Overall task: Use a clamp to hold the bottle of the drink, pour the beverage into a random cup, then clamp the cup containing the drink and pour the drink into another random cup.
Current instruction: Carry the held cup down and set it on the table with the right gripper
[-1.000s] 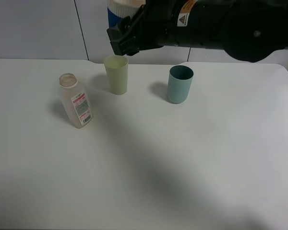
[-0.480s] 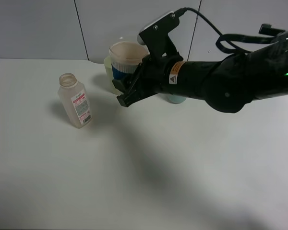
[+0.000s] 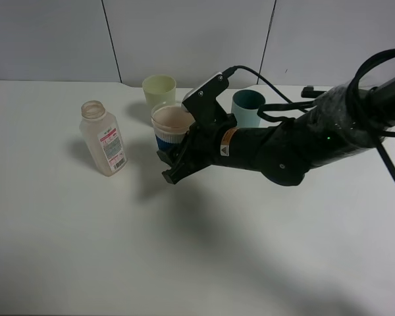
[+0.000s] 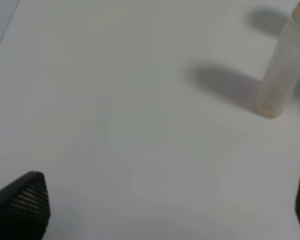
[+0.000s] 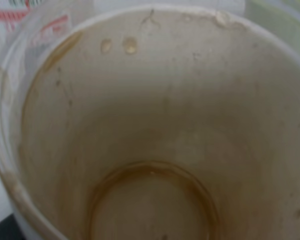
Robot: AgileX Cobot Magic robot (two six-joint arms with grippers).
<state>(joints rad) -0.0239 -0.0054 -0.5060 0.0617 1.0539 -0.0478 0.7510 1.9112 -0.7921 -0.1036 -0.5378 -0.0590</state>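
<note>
The right claw (image 3: 173, 164) is clamped shut around the blue-and-white cup (image 3: 170, 128), gripping its blue lower body and holding it upright. Taking the bottle (image 3: 104, 139) as the landmark, the held cup sits near it on the side where the dark arm reaches in; whether its base touches the worktop (image 3: 85, 237) cannot be told. The pale yellow-green cup (image 3: 159, 89) stands just behind the held cup, farther back than the bottle. The teal cup (image 3: 247, 107) stands beyond both, well apart from the bottle, partly hidden by the arm. From the right wrist, the held cup's inside (image 5: 155, 135) shows brownish rings and stains. The left claw (image 4: 160, 210) hangs wide open, gripping nothing, with the bottle (image 4: 282, 70) ahead of it.
</note>
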